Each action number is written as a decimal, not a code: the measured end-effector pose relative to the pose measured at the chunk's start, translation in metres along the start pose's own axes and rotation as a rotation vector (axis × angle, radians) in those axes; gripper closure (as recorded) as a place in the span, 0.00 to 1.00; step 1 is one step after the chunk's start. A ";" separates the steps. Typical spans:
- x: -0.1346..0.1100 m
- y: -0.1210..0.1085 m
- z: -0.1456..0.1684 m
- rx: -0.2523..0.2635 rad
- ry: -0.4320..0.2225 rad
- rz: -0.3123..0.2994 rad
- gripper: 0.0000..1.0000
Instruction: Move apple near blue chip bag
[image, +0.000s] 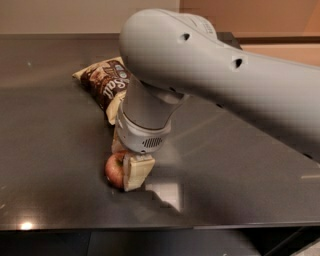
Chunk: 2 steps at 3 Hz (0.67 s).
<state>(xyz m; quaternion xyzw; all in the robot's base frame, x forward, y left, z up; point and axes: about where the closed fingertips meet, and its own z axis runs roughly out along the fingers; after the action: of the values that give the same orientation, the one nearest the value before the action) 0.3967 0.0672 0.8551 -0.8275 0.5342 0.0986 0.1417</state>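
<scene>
Arm: big grey housing fills the upper right and reaches down-left, wrist pointing down at the bench. It blocks most of the middle of the view.

Bench: dark, glossy, flat. It runs from the back wall to a front edge near the bottom of the view. There's a bright rectangular reflection just right of the wrist tip and a small light glint at the front left.

Room: plain beige wall behind the bench, with a warmer orange-brown panel at the upper right.

Brown and cream chip bag: lies flat at the back left, its right end hidden behind the wrist.

Pincer: down at bench level, front-centre left, below the ribbed grey wrist collar. A cream part of it sits right against the apple's right side and covers that side. Can't tell exactly how far open it is, or whether it actually has hold of the apple.

Apple: red with yellowish patches, on the bench at the tip of the pincer. Only its left half shows. It sits in front of the brown bag, a clear strip of bench between them.
</scene>
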 end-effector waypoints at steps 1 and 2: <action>0.009 -0.007 -0.001 0.007 -0.002 0.021 0.64; 0.025 -0.016 -0.020 0.031 -0.002 0.074 0.87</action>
<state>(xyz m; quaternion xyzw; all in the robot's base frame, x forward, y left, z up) 0.4219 0.0451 0.8685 -0.8048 0.5658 0.0963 0.1510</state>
